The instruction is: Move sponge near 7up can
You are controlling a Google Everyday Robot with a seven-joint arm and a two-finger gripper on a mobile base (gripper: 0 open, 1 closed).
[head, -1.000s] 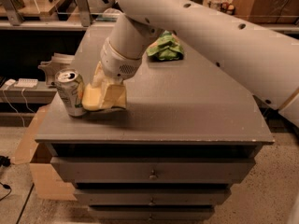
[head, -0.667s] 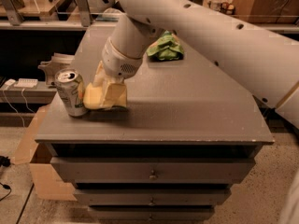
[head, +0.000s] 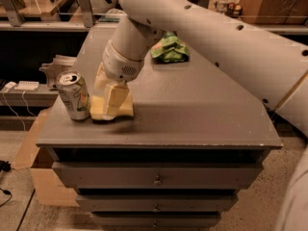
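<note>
at the table's (head: 202, 114) 8 o'clock corner, in the one camera view, the 7up can (head: 73, 96) stands upright with its pull-tab top up. the sponge (head: 98, 109) lies flat at the can's 3 o'clock, just beside it and perhaps touching. the gripper (head: 110, 93) is down on the sponge from above, at the end of the arm (head: 216, 37), which reaches in from 2 o'clock. whether the gripper is clamped on the sponge or standing loose over it, i cannot tell.

the sponge sits this close to the can because that is what the task asks for, so by my judgement the move is all but done. the arm comes down steeply, likely so that the wrist stays clear of the can and does not tip it.

counted: one can, one sponge, one arm with one gripper, one green chip bag (head: 169, 49) well apart at the table's 12 o'clock, and three drawer fronts (head: 156, 174) below the tabletop.
</note>
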